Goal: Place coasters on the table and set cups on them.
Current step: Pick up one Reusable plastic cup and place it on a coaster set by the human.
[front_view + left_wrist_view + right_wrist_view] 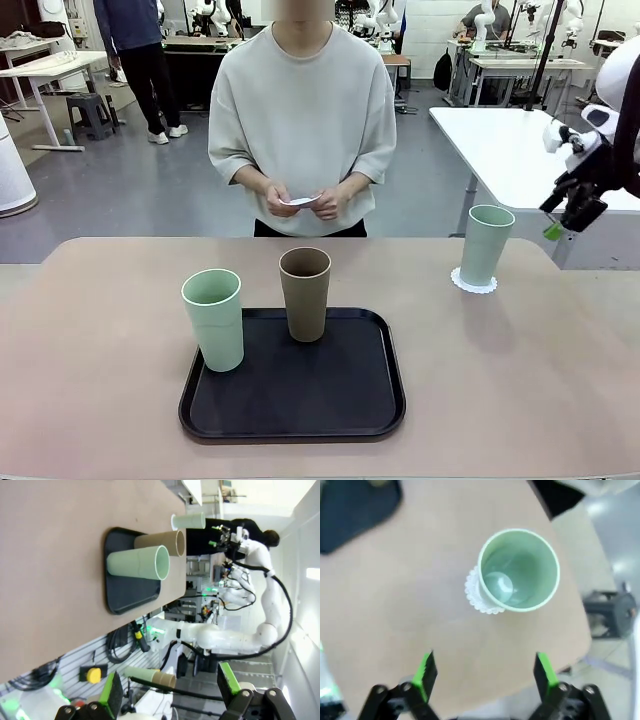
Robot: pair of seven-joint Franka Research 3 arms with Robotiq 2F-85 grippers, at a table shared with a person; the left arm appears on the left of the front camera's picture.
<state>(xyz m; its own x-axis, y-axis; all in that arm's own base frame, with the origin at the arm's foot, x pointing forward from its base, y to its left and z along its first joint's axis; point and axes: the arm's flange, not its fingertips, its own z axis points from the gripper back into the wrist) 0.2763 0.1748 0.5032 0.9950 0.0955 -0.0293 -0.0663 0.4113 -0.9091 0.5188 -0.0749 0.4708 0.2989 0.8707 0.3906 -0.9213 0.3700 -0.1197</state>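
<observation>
1. The right arm's jaws stand wide, with nothing between their green pads [426,674]. Past them I look down onto a pale mint green tapered tumbler [518,570].
2. That tumbler stands upright on a round white scalloped paper coaster [473,283], near the far right corner of the beige-pink tabletop [520,390].
3. A second pale mint tumbler [213,319] and a brown tumbler [304,293] stand upright on the black rounded-square tray [300,405].
4. The left arm's jaws are wide and empty too.
5. At the far side, a person's hands [277,197] hold another white coaster [300,201].
</observation>
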